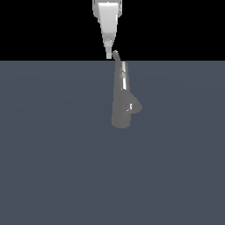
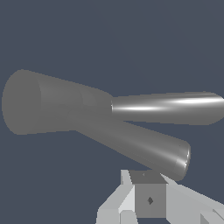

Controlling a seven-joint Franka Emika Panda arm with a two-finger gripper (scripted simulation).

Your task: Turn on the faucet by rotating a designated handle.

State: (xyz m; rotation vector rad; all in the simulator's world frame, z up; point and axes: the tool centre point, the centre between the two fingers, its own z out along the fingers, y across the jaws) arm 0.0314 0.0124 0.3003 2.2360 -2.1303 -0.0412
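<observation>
The faucet [image 1: 119, 110] is a grey metallic fixture standing on the flat ground; in the wrist view its dull body [image 2: 48, 103] tapers away from the camera. The handle [image 1: 124, 75] is the short dull grey lever at its top end, and it shows as a tapered branch reaching toward my fingers in the wrist view. A short stubby spout [image 1: 136, 107] juts out low on the exterior view's right. My gripper [image 1: 109, 55] hangs beside the faucet's top end, on the exterior view's left. Its fingers [image 2: 146, 183] are shut on nothing, just short of a dull grey branch [image 2: 140, 146].
A flat blue-grey floor [image 1: 52, 167] spreads all around the faucet. Above its far edge the background is black.
</observation>
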